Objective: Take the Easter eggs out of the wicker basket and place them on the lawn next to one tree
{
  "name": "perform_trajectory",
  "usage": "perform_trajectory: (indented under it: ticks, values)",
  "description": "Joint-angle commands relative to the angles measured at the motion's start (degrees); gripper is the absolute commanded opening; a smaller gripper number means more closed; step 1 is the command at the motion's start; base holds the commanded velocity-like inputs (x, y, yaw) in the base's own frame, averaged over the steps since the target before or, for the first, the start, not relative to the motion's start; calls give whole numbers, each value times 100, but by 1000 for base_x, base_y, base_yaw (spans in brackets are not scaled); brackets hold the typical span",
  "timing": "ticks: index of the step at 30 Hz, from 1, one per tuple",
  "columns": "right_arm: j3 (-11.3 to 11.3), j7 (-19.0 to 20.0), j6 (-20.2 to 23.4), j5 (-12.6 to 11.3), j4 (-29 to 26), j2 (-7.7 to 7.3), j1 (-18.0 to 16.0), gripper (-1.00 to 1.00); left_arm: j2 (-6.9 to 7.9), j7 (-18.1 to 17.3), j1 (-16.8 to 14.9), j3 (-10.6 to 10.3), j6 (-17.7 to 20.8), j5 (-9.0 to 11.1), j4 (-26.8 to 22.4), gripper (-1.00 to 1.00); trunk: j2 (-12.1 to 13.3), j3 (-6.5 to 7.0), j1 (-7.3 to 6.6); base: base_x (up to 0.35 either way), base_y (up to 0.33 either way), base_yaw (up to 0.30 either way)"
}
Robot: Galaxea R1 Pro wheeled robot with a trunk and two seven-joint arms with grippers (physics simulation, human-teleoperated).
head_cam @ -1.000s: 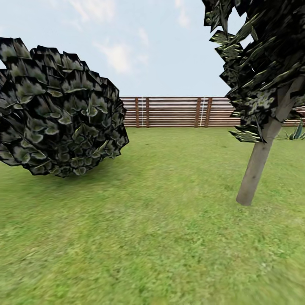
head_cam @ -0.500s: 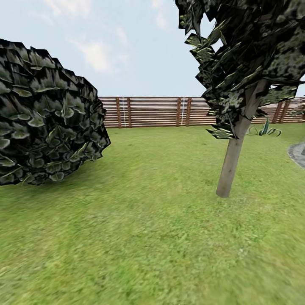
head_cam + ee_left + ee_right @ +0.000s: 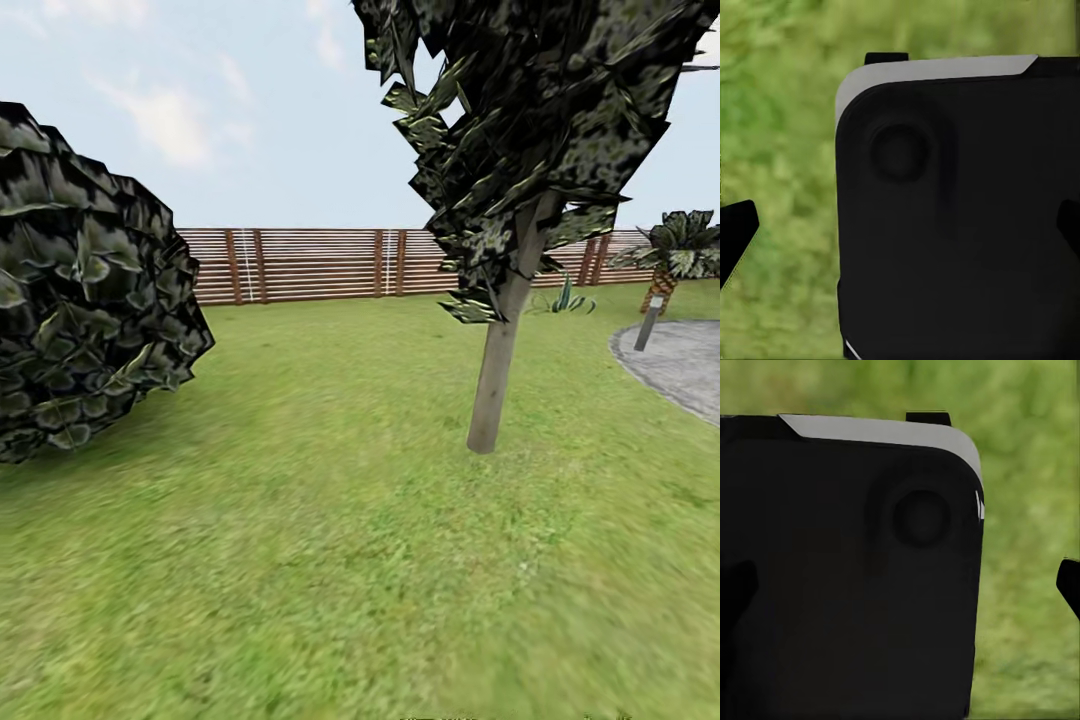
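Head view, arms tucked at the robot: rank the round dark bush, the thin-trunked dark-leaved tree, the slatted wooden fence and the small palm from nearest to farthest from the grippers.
1. Round dark bush, at the left. It is too close to call against the tree.
2. Thin-trunked dark-leaved tree, right of centre.
3. Small palm, far right beside the grey paving.
4. Brown slatted wooden fence, across the back of the lawn.

obstacle: tree [image 3: 497, 370], thin leaning trunk, dark leaves overhanging above | obstacle: big round bush [image 3: 85, 310] well left of the tree | free: open lawn [image 3: 330, 520] between bush and tree and in front of the tree | right of tree: grey paving [image 3: 680, 365], small palm [image 3: 672, 260] | behind tree: slat fence [image 3: 310, 265]
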Motion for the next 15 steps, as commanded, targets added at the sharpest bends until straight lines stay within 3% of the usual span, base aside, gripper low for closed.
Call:
perform_trajectory:
  ticks: [1,12,15]
  values:
    - [1,3,-11,1,4,1,-4,100,2,-1,-1,0,-8,6,-1,100,-3,-6,0,0,0,-285]
    - [1,3,-11,1,4,1,-4,100,2,-1,-1,0,-8,6,-1,100,-3,-6,0,0,0,-283]
    - [7,3,-11,1,4,-4,-4,100,1,-1,-1,0,-8,6,-1,100,-3,-6,0,0,0,-114]
